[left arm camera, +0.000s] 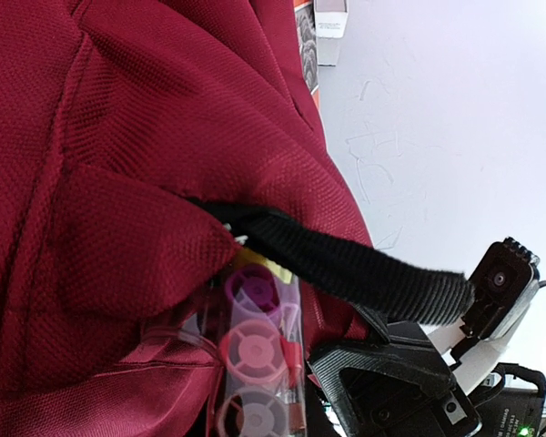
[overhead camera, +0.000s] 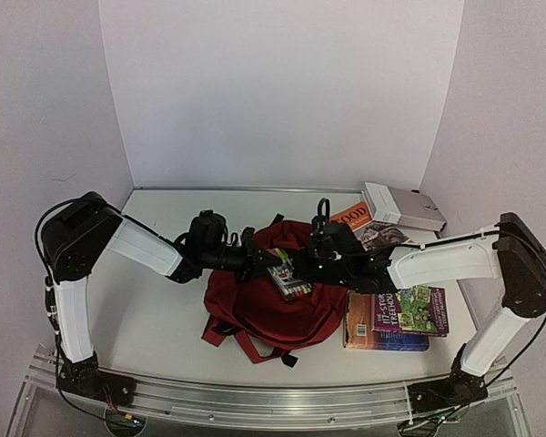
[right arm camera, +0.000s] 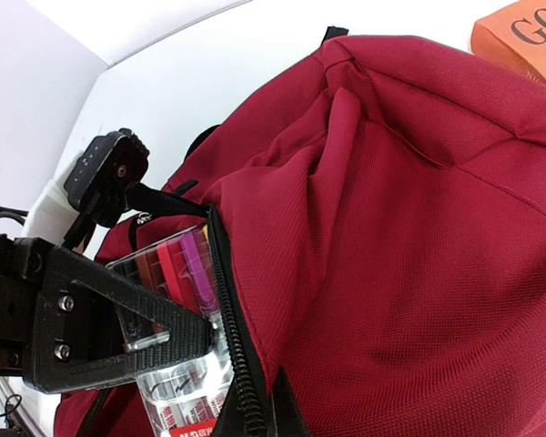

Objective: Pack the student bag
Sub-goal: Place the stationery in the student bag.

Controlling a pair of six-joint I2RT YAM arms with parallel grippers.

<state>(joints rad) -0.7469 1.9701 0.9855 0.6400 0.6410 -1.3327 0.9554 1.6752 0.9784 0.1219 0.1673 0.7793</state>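
Student bag (overhead camera: 273,314) — marker pack (overhead camera: 288,279) at opening

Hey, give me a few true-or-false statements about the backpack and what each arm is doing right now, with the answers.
1. The left tool grips a clear marker pack at the student bag's open zipper. True.
2. The student bag is blue. False: it is dark red.
3. The right tool is closed on the black zipper edge of the bag. True.
4. The green-covered book is inside the bag. False: it lies on top of another book on the table, to the right of the bag.
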